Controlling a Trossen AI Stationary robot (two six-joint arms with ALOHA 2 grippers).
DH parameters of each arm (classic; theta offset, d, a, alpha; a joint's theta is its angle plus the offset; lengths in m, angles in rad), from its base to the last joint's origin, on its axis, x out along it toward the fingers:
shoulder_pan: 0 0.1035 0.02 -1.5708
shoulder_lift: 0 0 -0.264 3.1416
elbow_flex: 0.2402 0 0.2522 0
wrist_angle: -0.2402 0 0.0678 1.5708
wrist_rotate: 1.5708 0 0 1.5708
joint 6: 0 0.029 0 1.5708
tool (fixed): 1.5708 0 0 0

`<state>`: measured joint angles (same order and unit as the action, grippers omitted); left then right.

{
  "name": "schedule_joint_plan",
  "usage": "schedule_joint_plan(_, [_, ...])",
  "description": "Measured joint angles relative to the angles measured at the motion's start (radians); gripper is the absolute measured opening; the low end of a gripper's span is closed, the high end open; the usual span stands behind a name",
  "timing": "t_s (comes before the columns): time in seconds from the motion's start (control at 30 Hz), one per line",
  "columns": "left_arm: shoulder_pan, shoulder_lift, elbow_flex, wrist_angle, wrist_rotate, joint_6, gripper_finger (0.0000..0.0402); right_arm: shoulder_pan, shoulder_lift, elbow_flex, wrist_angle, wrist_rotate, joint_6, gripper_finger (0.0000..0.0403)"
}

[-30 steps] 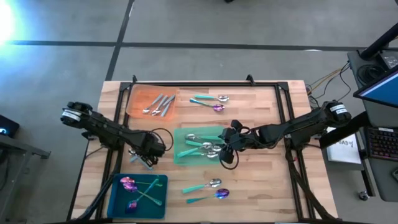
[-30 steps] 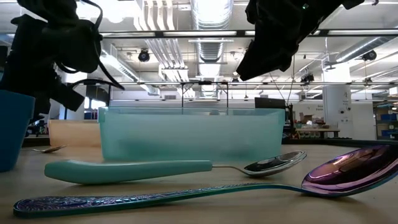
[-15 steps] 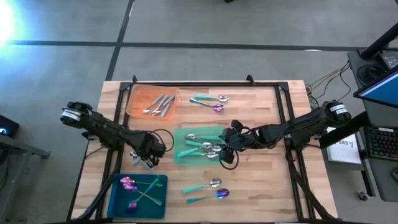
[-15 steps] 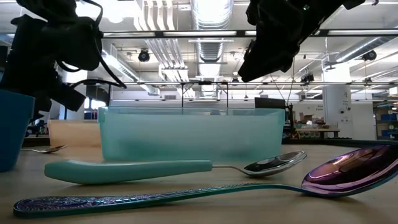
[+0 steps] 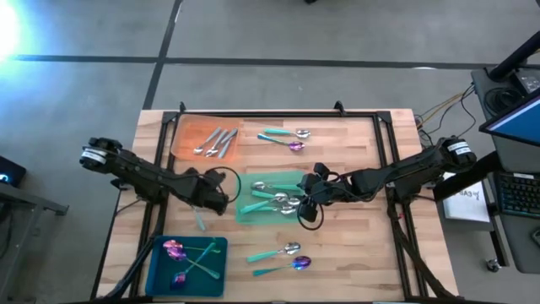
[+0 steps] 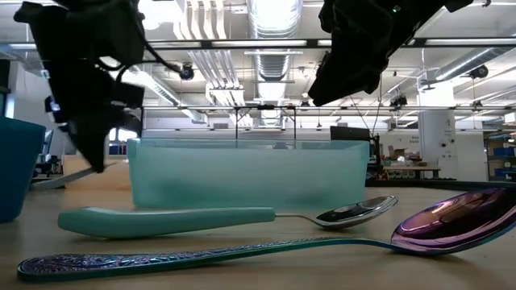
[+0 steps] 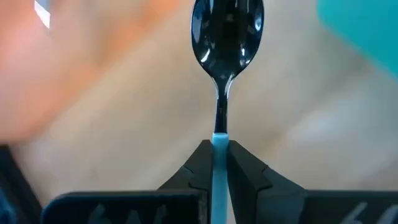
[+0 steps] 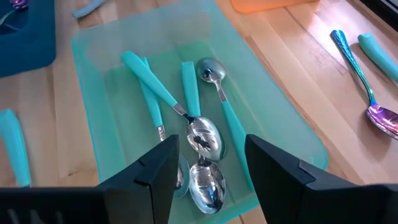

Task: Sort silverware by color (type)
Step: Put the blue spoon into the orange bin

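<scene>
Left wrist view: left gripper (image 7: 221,163) clenched on the teal handle of a silver-headed spoon (image 7: 225,37), bowl pointing away from the fingers, blurred wood beneath. High view: same gripper (image 5: 208,196) above bare wood between the orange tray (image 5: 187,135) and the dark teal tray (image 5: 162,268), just beside the green tray (image 5: 243,213); teal handle poking out below it. Right gripper (image 5: 308,203) at the green tray's right edge, fingers part open, grasping nothing. Right wrist view: teal-handled silver spoons (image 8: 199,134) heaped in the green tray under those part-open fingers (image 8: 158,171). Silver pieces (image 5: 215,142) in the orange tray, purple-headed spoons (image 5: 179,252) in the dark teal tray. Loose pairs (image 5: 285,138) on wood at the far side and (image 5: 283,257) at the near edge.
</scene>
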<state>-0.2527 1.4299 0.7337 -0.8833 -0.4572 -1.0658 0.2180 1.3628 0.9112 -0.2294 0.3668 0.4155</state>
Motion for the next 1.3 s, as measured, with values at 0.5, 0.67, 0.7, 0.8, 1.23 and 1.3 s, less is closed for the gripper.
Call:
schedule_joint_plan(0.5, [-0.002,-0.026,0.006,0.266,-0.368,-0.013,0.0008,0.000,0.000,0.000,0.003,0.000,0.031,0.0176])
schedule_joint_plan(0.67, [-0.002,-0.032,0.006,0.348,-0.463,-0.021,0.0008,0.000,0.000,0.000,0.018,0.001,0.043,0.0176])
schedule_joint_plan(0.7, [-0.002,-0.036,0.006,0.367,-0.476,-0.017,0.0008,-0.001,0.001,0.000,0.029,0.003,0.043,0.0176])
schedule_joint_plan(0.8, [-0.002,-0.046,0.006,0.434,-0.488,-0.014,0.0008,-0.001,0.009,0.000,0.077,0.035,0.043,0.0176])
schedule_joint_plan(1.23, [0.169,-0.126,0.006,0.466,-0.592,0.103,0.0008,-0.001,0.054,-0.001,0.147,0.052,0.048,0.0176])
schedule_joint_plan(1.3, [0.227,-0.133,0.006,0.468,-0.592,0.165,0.0008,-0.001,0.054,-0.001,0.149,0.053,0.049,0.0176])
